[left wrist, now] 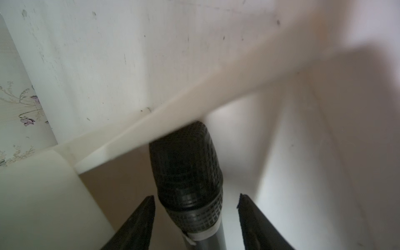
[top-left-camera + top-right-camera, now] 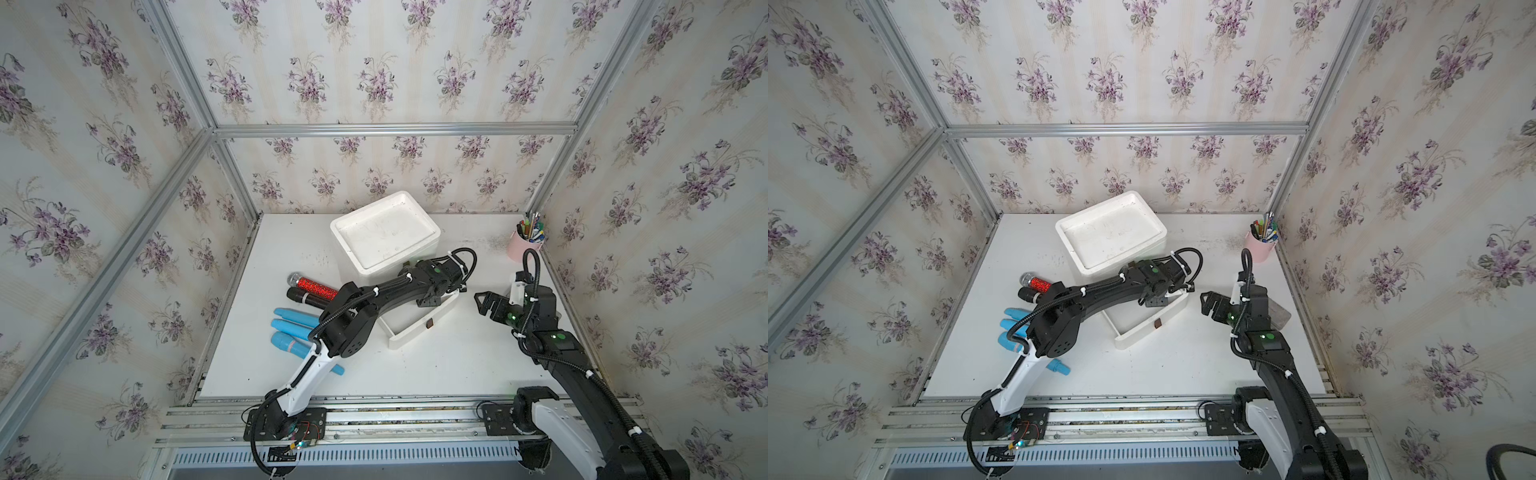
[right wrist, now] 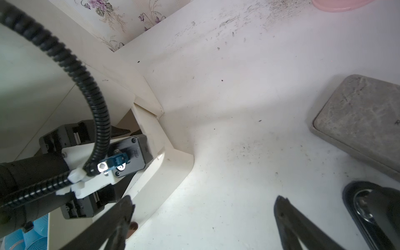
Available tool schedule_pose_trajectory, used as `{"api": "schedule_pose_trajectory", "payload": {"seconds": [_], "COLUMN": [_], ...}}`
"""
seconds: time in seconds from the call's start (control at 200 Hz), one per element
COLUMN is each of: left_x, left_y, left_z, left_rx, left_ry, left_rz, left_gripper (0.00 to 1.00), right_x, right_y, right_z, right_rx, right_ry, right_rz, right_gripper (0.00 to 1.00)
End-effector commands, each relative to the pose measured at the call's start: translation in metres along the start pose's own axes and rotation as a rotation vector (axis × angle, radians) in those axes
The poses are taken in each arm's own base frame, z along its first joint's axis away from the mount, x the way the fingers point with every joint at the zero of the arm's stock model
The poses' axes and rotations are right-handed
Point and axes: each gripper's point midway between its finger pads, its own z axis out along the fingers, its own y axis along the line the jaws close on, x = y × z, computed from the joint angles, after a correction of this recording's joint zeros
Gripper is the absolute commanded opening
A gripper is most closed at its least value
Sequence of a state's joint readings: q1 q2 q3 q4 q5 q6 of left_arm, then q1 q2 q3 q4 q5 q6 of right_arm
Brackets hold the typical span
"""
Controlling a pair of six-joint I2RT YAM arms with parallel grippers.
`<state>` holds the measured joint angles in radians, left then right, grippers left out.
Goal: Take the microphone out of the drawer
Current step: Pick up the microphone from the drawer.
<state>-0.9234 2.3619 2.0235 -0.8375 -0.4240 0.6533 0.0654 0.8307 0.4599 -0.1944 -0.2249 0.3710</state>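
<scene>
Left gripper jaws spread, straddling black mic lying inside drawer, no contact. Step: grasp. Next: close on neck, lift clear of wall. Right gripper spread wide, empty, beside drawer.

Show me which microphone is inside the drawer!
The black mesh-headed microphone that the left tool straddles, inside the white drawer. The sparkly red microphone, the black one beside it and the blue ones all lie outside on the table.

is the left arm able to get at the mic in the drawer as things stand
Probably yes: the left gripper sits inside the open drawer, jaws apart on either side of the microphone, nothing blocking.
</scene>
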Motion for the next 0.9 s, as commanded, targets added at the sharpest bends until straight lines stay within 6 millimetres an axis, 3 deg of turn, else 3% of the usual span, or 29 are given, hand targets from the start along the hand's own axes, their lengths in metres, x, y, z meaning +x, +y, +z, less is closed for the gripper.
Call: {"api": "schedule_pose_trajectory", "payload": {"seconds": [0.0,0.33,0.485,0.564,0.894], "left_x": [0.009,0.011,0.012,0.013,0.014], "left_y": [-0.006,-0.030,-0.042,-0.044,-0.033], "left_z": [0.007,0.010,0.003,0.001,-0.008], "left_rx": [0.016,0.131,0.200,0.206,0.160], "left_ry": [0.050,0.055,0.032,0.035,0.042], "left_rz": [0.017,0.070,0.089,0.095,0.087], "left_gripper": [0.65,0.67,0.56,0.40,0.31], "right_x": [-0.006,-0.007,-0.007,-0.007,-0.007], "right_y": [0.005,0.007,0.008,0.008,0.008], "right_z": [-0.001,-0.002,-0.002,-0.002,-0.002], "right_rx": [-0.020,-0.030,-0.037,-0.040,-0.042], "right_ry": [-0.026,-0.031,-0.032,-0.031,-0.036], "right_rz": [0.002,-0.004,-0.005,-0.006,-0.006], "right_gripper": [1.00,1.00,1.00,1.00,1.00]}}
